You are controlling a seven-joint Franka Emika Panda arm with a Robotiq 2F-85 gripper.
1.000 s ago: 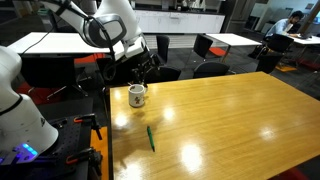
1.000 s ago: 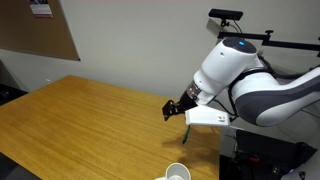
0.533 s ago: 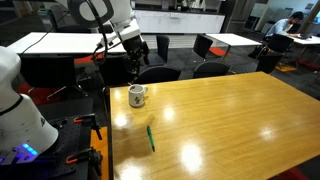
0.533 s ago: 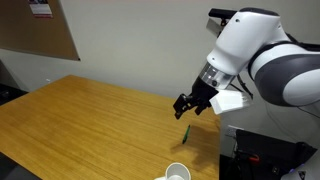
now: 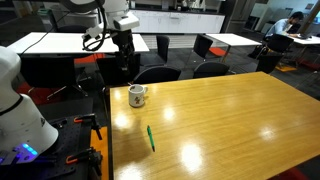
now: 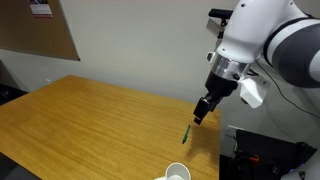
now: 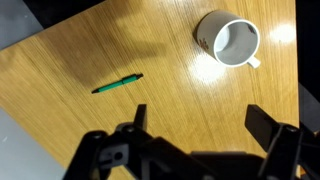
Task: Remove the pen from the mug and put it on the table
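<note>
The green pen [image 5: 151, 138] lies flat on the honey-brown table [image 5: 230, 120], apart from the whitish mug [image 5: 137, 96]. It also shows in an exterior view [image 6: 185, 134] and in the wrist view [image 7: 117, 85]. The mug stands upright and empty in the wrist view [image 7: 228, 40]; its rim shows at the bottom of an exterior view [image 6: 176, 173]. My gripper [image 7: 200, 115] is open and empty, raised high above the table. It hangs in the air in both exterior views [image 5: 122, 42] [image 6: 203, 110].
White-topped tables [image 5: 55, 42] and dark chairs [image 5: 210, 47] stand behind the brown table. My white robot body [image 5: 18, 100] sits at the table's edge. A corkboard [image 6: 35, 30] hangs on the wall.
My gripper has risen and pulled back from the mug and the table. The pen and mug have not moved.
</note>
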